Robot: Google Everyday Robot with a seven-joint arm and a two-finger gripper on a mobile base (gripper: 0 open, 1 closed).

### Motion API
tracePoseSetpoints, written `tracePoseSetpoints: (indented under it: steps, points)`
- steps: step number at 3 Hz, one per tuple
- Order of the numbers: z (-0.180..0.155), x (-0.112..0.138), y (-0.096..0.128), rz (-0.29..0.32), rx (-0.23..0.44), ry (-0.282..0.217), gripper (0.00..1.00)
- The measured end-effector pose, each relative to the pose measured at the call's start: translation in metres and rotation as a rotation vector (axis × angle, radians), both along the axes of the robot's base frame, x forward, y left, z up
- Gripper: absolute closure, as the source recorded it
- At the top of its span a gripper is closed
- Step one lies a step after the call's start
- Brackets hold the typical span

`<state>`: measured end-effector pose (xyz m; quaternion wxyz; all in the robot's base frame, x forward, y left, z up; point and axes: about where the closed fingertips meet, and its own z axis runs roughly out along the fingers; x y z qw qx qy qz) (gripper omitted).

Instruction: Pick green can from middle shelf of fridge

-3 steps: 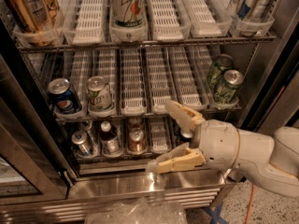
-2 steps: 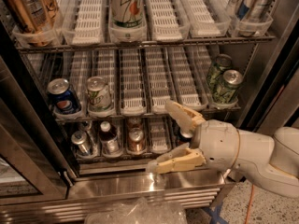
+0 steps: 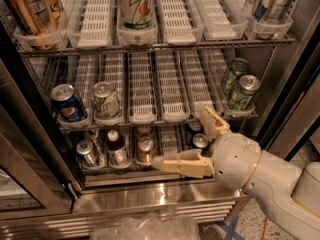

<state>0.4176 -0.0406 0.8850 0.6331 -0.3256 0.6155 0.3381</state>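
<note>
Two slim dark green cans stand one behind the other in the rightmost lane of the middle shelf (image 3: 170, 96); the front green can (image 3: 243, 93) has a silver top. My gripper (image 3: 181, 139) hangs open in front of the fridge (image 3: 150, 199), below and left of that can, holding nothing. One cream finger (image 3: 212, 121) reaches up to the shelf's front edge. The other finger (image 3: 177, 165) points left in front of the bottom shelf.
A blue can (image 3: 67, 104) and a pale whitish-green can (image 3: 106, 100) stand at the left of the middle shelf. The top shelf holds a white-green can (image 3: 135, 6), gold cans (image 3: 32, 9) and blue-silver cans (image 3: 267, 4). Small bottles and cans (image 3: 117, 149) fill the bottom shelf.
The gripper has shifted only slightly, its upper finger edging right toward the green cans. No can has moved.
</note>
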Motion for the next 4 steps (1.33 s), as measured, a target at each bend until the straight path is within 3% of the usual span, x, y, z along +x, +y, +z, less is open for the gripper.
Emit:
tracePoseSetpoints:
  steps: [1,2,3,4]
  points:
    - [-0.001,0.018,-0.012,-0.100,-0.016,0.004,0.00]
    - [-0.001,0.018,-0.012,-0.100,-0.016,0.005,0.00]
    - [-0.008,0.027,-0.018,-0.186,-0.042,0.012,0.00]
    - [-0.018,0.041,-0.036,-0.344,-0.045,0.042,0.00]
